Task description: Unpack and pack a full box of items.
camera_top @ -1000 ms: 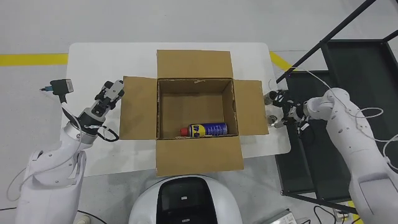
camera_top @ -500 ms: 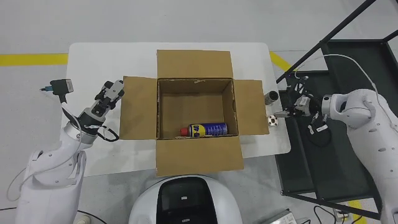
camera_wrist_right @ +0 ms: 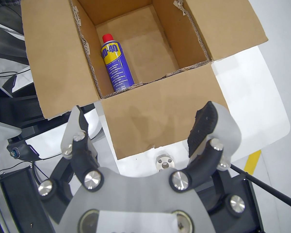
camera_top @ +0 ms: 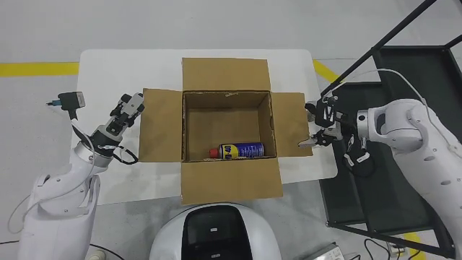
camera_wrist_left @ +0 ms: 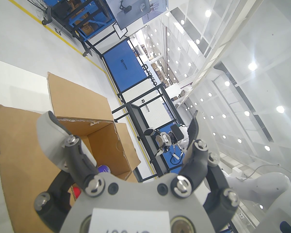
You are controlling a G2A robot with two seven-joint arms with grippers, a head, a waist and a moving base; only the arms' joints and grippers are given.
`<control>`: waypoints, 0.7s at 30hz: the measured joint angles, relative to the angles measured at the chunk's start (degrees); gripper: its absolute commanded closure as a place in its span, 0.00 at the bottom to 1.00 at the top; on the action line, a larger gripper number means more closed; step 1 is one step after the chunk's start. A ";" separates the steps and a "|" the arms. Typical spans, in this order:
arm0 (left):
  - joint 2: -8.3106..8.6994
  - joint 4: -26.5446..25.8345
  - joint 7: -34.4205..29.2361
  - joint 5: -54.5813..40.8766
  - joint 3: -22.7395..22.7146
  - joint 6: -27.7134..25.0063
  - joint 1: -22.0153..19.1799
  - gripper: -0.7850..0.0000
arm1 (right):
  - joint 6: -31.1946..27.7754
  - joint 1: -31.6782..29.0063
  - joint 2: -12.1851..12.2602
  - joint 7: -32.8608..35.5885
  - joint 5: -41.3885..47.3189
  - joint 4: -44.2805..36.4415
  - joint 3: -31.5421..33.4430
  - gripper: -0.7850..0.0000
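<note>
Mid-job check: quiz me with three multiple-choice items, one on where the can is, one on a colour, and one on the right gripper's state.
1. How does the can lie in the box?
A. Upright in the middle
B. On its side along the wall nearest the robot
C. Upright in a far corner

2. What colour is the can's cap?
A. Red
B. Yellow
C. Black

3. What state is the right gripper in?
A. Shut on the can
B. Shut on nothing
C. Open

Answers:
1 B: the top view shows the can lying flat against the near wall.
2 A: the right wrist view shows a red cap on the blue and yellow body.
3 C: its fingers stand wide apart and hold nothing.
</note>
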 measured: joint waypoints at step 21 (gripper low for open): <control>0.00 0.00 0.00 0.00 0.00 0.00 0.00 0.00 | 5.45 8.77 -1.79 5.86 -1.73 -7.11 -10.53 0.00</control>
